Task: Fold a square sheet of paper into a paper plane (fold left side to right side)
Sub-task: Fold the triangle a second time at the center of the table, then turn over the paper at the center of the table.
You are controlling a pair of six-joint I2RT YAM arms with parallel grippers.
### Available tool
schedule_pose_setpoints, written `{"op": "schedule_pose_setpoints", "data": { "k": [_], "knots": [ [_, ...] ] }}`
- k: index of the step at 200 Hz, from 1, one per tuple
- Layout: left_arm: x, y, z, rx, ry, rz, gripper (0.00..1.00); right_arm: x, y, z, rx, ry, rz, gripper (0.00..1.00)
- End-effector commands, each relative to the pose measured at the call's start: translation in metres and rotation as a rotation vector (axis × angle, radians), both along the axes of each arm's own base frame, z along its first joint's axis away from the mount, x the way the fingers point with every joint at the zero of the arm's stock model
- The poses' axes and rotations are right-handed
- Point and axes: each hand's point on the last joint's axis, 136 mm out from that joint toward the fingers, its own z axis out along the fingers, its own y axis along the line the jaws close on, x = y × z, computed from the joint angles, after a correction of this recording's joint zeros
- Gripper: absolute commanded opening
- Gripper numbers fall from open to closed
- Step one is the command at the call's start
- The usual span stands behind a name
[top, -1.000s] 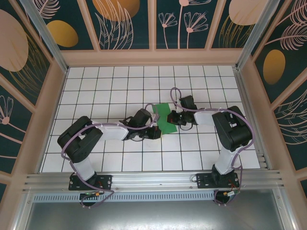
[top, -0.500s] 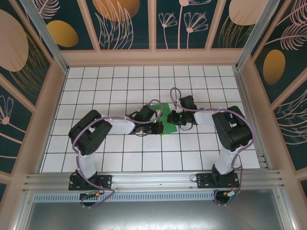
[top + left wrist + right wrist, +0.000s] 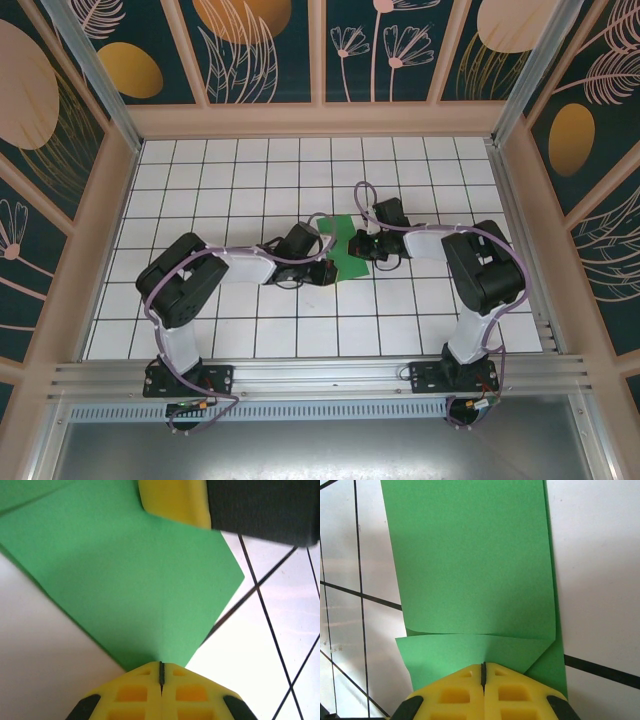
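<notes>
Mid-frame from above, your left gripper (image 3: 326, 270) and right gripper (image 3: 362, 246) sit clenched on the square sheet of paper (image 3: 348, 262). Pin with one, crease slowly with the other.

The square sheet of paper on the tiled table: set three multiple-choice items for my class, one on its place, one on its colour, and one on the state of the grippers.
1. Where on the table does the square sheet of paper lie?
A. In the far left corner
B. Near the middle, between the left gripper and the right gripper
C. On the metal rail at the near edge

2. What colour is the paper?
A. Red
B. White
C. Green

3. How do the two grippers' jaws stand?
A. Both shut
B. Both wide open
C. Left open, right shut

Answers:
1 B: the top view shows the sheet between the two arm tips.
2 C: it is bright green in every view.
3 A: in each wrist view the jaws meet along a thin seam.
</notes>
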Motion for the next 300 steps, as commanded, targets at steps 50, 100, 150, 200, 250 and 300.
{"op": "schedule_pose_setpoints", "data": {
  "k": [50, 100, 150, 200, 250, 300],
  "knots": [
    [0.000, 0.025, 0.031, 0.028, -0.050, 0.021, 0.03, 0.022, 0.002, 0.032, -0.022, -0.098, 0.002, 0.14],
    [0.049, 0.041, 0.069, -0.134, -0.089, 0.191, 0.31, 0.028, -0.027, 0.082, -0.034, -0.257, -0.085, 0.43],
    [0.073, 0.015, 0.054, -0.201, -0.045, 0.183, 0.49, 0.007, -0.068, 0.107, 0.033, -0.347, -0.204, 0.66],
    [0.085, -0.004, 0.044, -0.248, -0.014, 0.158, 0.41, -0.018, -0.072, 0.122, 0.191, -0.369, -0.203, 0.85],
    [0.089, -0.003, 0.045, -0.242, -0.038, 0.174, 0.06, -0.028, -0.056, 0.107, 0.271, -0.278, -0.144, 0.87],
    [0.081, 0.016, 0.051, -0.208, -0.077, 0.220, 0.00, -0.020, -0.023, 0.086, 0.241, -0.188, -0.048, 0.77]
  ]
}}
